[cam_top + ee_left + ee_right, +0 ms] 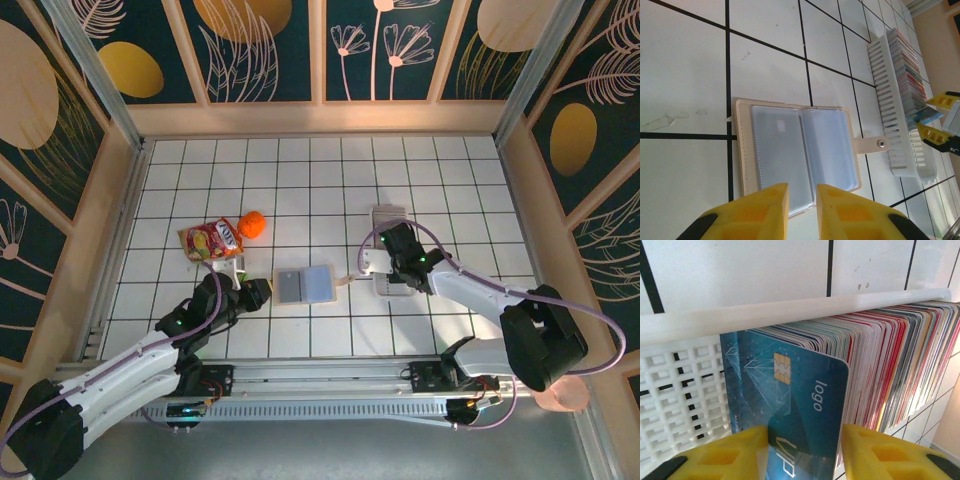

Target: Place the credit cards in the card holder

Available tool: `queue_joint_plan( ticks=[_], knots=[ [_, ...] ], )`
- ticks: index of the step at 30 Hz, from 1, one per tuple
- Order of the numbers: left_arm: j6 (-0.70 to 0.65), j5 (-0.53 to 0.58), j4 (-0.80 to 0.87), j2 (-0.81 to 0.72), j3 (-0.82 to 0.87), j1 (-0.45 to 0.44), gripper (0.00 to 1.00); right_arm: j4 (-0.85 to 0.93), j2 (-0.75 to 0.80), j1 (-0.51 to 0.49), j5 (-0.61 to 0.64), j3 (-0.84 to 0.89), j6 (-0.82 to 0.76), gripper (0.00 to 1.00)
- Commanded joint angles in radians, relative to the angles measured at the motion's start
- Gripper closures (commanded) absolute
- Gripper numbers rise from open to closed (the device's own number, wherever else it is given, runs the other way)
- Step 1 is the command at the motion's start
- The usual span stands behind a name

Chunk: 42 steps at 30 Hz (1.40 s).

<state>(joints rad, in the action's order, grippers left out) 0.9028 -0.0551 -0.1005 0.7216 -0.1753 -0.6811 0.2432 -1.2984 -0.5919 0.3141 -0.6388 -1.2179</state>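
The beige card holder (303, 285) lies open on the tiles, grey-blue pockets up (790, 150), snap tab (875, 145) pointing at the white tray (885, 90). The tray holds a packed row of credit cards (907, 75) (890, 355). My right gripper (805, 455) reaches into the tray (388, 215); its fingers are closing on both long edges of a blue chip card (800, 405) at the front of the row. In the top view that gripper (385, 262) sits over the tray's near half. My left gripper (802, 192) (262, 293) hovers at the holder's left edge, its jaws a narrow gap apart with nothing between them.
A red snack packet (210, 240) and an orange ball (251, 224) lie behind the left arm. The empty slotted end of the tray (685, 385) is beside the blue card. Wooden walls ring the tiled floor.
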Motion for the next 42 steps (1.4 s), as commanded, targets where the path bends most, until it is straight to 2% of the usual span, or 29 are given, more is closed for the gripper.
queue_joint_plan(
  ticks=[1,9,23,36,42],
  knots=[
    [0.012,-0.009,0.004,-0.008,0.01,-0.003,0.79,-0.002,0.026,-0.006,0.002,-0.016,0.003,0.6],
    [0.015,-0.011,0.001,-0.007,0.01,-0.002,0.8,0.007,0.043,-0.006,-0.007,-0.012,0.009,0.68],
    [0.015,-0.012,0.003,-0.007,0.008,-0.003,0.81,0.007,0.05,-0.007,-0.004,-0.01,0.009,0.73],
    [0.02,-0.02,0.005,-0.01,0.01,-0.002,0.82,0.028,0.088,-0.006,-0.011,-0.009,0.026,0.84],
    [0.017,-0.02,0.012,-0.01,0.005,-0.002,0.83,0.081,0.11,-0.007,-0.031,-0.026,0.039,0.86]
  ],
)
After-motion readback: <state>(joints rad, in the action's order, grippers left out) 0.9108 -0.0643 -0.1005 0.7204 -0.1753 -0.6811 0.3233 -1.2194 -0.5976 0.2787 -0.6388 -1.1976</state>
